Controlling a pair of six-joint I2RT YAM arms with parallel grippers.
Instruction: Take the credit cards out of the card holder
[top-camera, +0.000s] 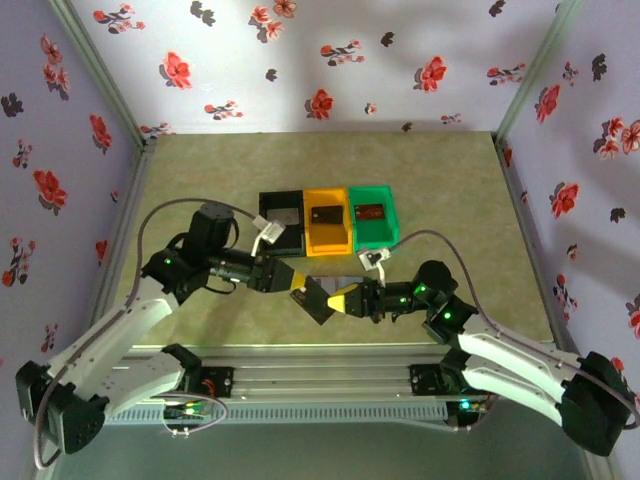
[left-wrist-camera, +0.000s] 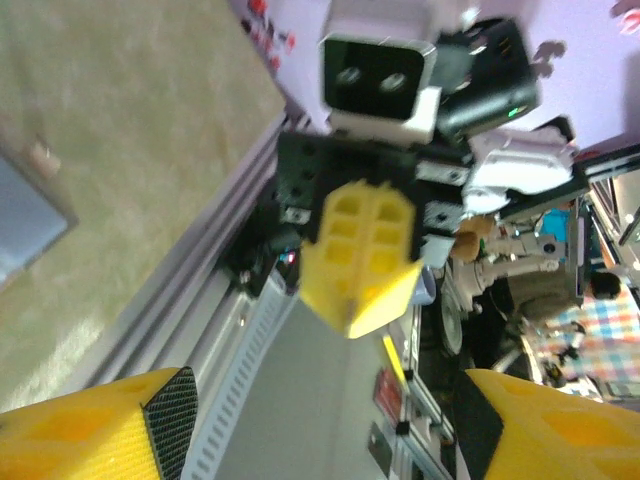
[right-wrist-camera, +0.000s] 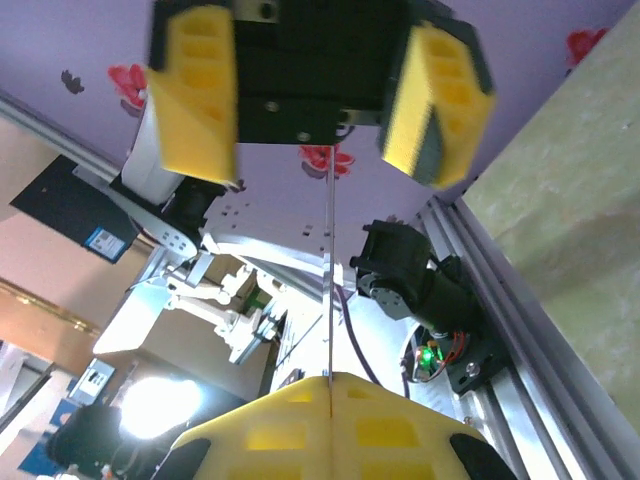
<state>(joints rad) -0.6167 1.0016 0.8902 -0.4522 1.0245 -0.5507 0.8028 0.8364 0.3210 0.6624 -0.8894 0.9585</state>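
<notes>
- Right tool (top-camera: 343, 299) was clamped on a thin dark piece (top-camera: 318, 302), held above the near counter (top-camera: 450, 200) between the arms. Edge-on it read as a hairline. It was a credit card, not the card holder.
- Left tool (right-wrist-camera: 318, 100) stood apart, with the piece's end between its fingers.
- Credit cards (top-camera: 325, 214) lay one per bin, mid-counter: grey in the black bin (top-camera: 282, 243), dark brown in the orange bin (top-camera: 326, 246) and reddish-brown in the green bin (top-camera: 375, 240).
- Card print was too small to read.

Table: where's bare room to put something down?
Bare mat left of the black bin, right of the green bin, and behind the bins. Crowded: front centre, where the left gripper and right gripper meet at a thin dark panel.
</notes>
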